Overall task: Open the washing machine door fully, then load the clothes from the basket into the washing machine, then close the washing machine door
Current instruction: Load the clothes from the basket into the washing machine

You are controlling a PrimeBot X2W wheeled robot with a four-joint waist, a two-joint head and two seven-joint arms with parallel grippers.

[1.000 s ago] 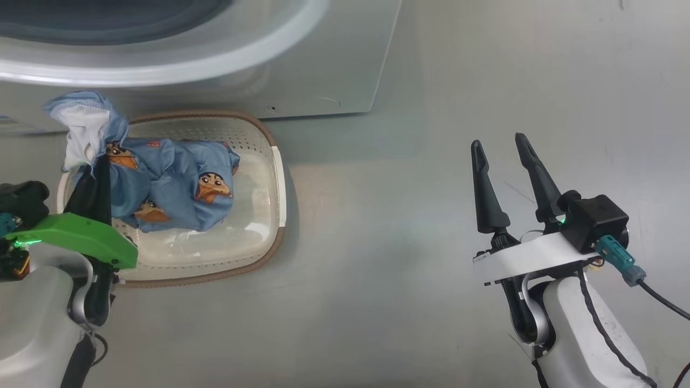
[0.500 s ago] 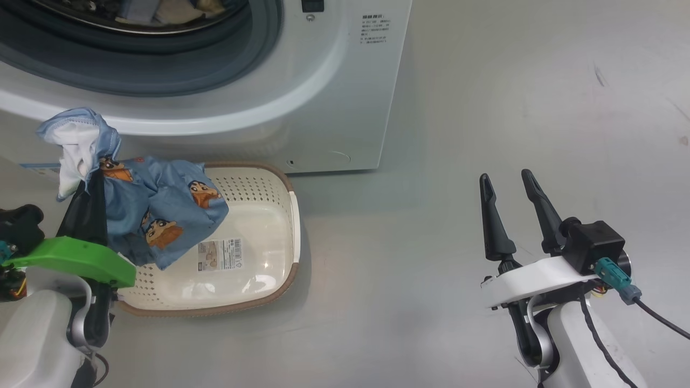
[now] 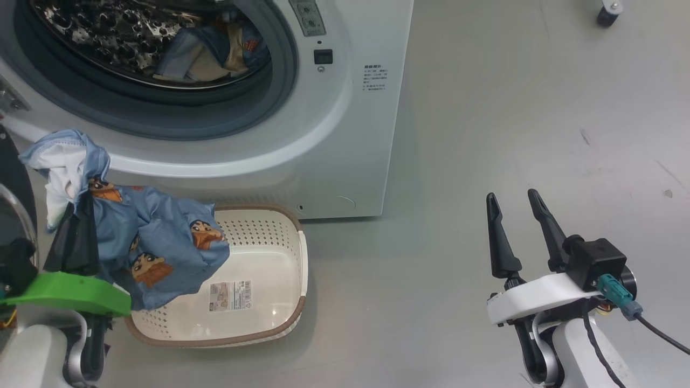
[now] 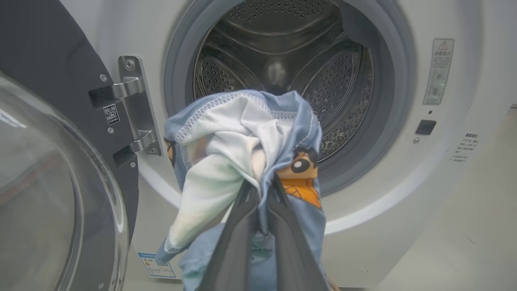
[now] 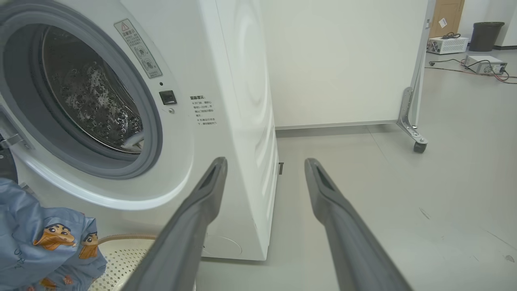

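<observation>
**Left pincer (image 4: 260,190) holds the clothes up in front of the open drum**

That pincer is clamped narrow on a bunched fold of the clothes (image 3: 161,237). The white lining bulges above its tips and the blue printed part hangs below, draped over the far left corner of the basket (image 3: 269,269). Gripping at a gathered fold looks sensible, since it brings the whole bundle up in one go. The rest of the basket floor is bare down to its barcode sticker (image 3: 232,295), so I'd say this is the last load.

The washing machine (image 3: 350,134) stands just behind the basket. Its door (image 4: 48,182) is swung out to the left on its hinge (image 4: 135,105), leaving the drum (image 4: 278,60) clear straight ahead of the bundle. Some fabric (image 3: 205,51) already lies inside.

The right pincer (image 3: 512,195) hangs wide and holds nothing, well off to the right over the floor (image 3: 485,134), presumably parked out of the way until the door needs shutting. The trailing end could catch on the grey seal going in.
</observation>
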